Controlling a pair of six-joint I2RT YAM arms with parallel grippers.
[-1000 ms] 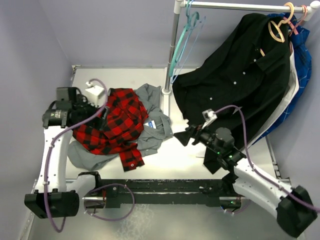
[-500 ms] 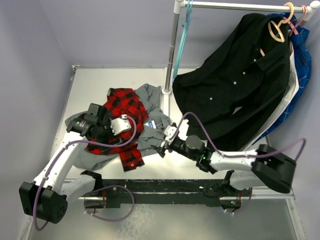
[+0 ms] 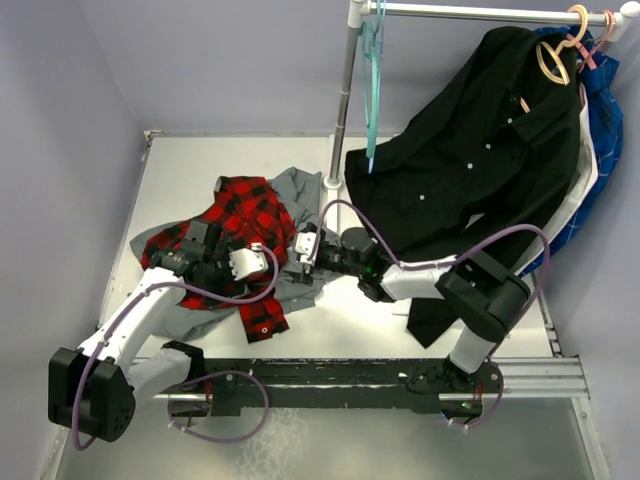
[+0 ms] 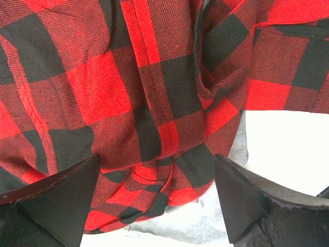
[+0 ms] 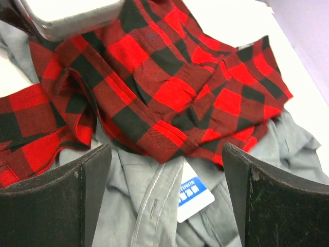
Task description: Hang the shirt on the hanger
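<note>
Both arms are reaching into the heap on the pale table (image 3: 190,160), where the red-and-black buffalo-plaid flannel shirt (image 3: 238,222) is lying crumpled on top of a plain grey shirt (image 3: 300,195). The thin pale blue clothes hanger (image 3: 370,140) is hanging edge-on from the metal rail (image 3: 480,12) at the back, well apart from the heap.

To my eye the step in hand is getting hold of the plaid alone. Each arm should be pinching a red fold or hem, not the grey cloth underneath, then lifting it free.

The left gripper (image 4: 155,159) is hovering with its jaws spread wide over a bunched plaid hem, holding nothing. The right gripper (image 5: 167,149) is likewise gaping above the plaid's edge and the grey shirt's blue label (image 5: 193,195). I cannot tell whether any fingertip is touching cloth.
</note>
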